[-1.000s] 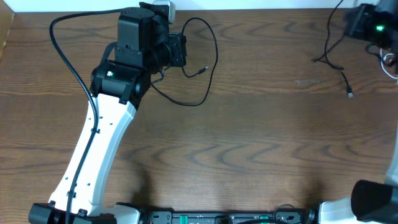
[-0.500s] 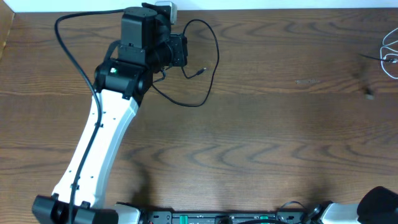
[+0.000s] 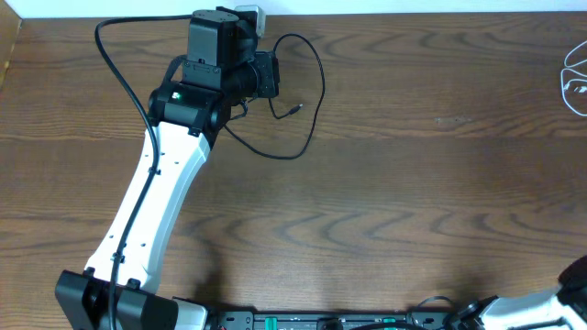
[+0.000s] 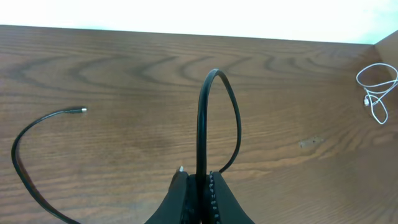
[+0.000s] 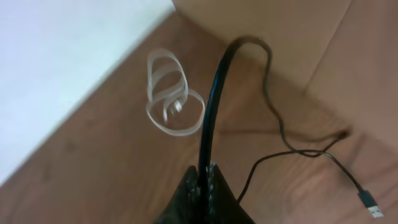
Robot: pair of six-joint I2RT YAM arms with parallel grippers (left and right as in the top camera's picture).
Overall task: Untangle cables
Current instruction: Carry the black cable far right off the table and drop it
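Black cords [image 4: 200, 118], likely light, limp, springy: one pinched in left gripper [image 4: 198, 180], another in right gripper [image 5: 205, 172]; hold nearer plugs [image 4: 81, 110].

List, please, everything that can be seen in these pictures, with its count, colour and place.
table: 1, brown wood, under everything
black cable: 1, black, near the middle of the table's far edge, looping up from the left gripper, its plug end lying free on the wood
second black cable: 1, black, in the right gripper, with a plug end hanging in the air; seen only in the right wrist view
white cable: 1, white, coiled on the table at its far right edge
beige panel: 1, beige, at the table edge; I cannot tell what it is
left arm: 1, white and black, reaching toward the far edge
right arm: 1, only a part shows, near right corner
left gripper: 1, black, shut on the black cable
right gripper: 1, black, shut on the second black cable
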